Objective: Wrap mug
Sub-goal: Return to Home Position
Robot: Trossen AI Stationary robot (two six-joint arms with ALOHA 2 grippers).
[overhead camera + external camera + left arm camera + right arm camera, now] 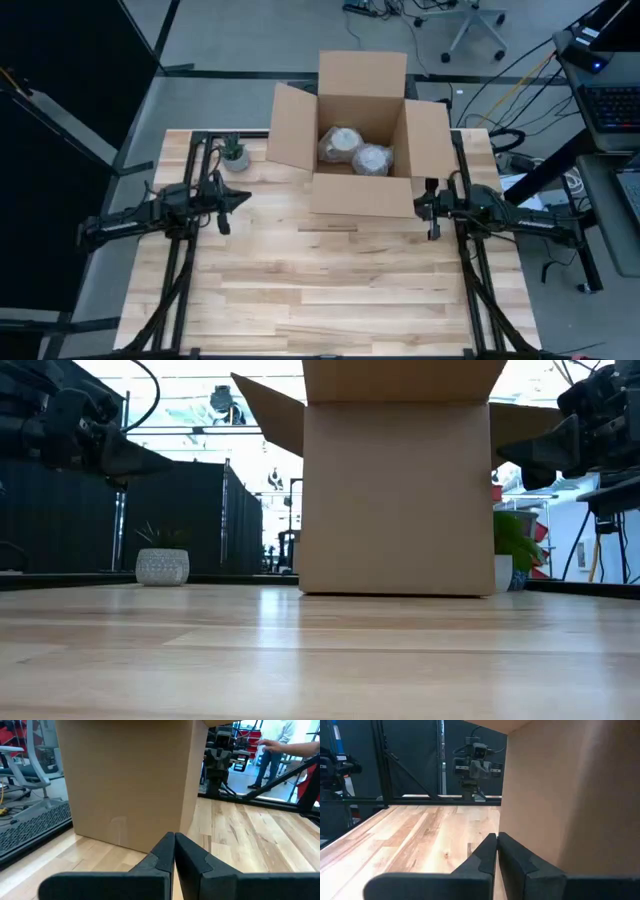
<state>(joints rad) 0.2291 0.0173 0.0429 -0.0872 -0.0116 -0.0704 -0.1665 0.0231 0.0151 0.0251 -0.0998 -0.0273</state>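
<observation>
2 pale bubble-wrap bundles [343, 146] lie side by side inside the open cardboard box [362, 195] at 12 o'clock on the surface [330, 290]. The left jaws, pressed together, sit at their 8 o'clock; the right jaws, also together, at 4 o'clock.

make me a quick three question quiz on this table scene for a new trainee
1. True or false: the cardboard box has its flaps folded shut.
2. How many wrapped bundles lie inside the box? A) one B) two C) four
3. Fill in: the left gripper and the right gripper are both ____, holding nothing.

Key: 1. False, the flaps stand open. 2. B. 3. shut.
</observation>
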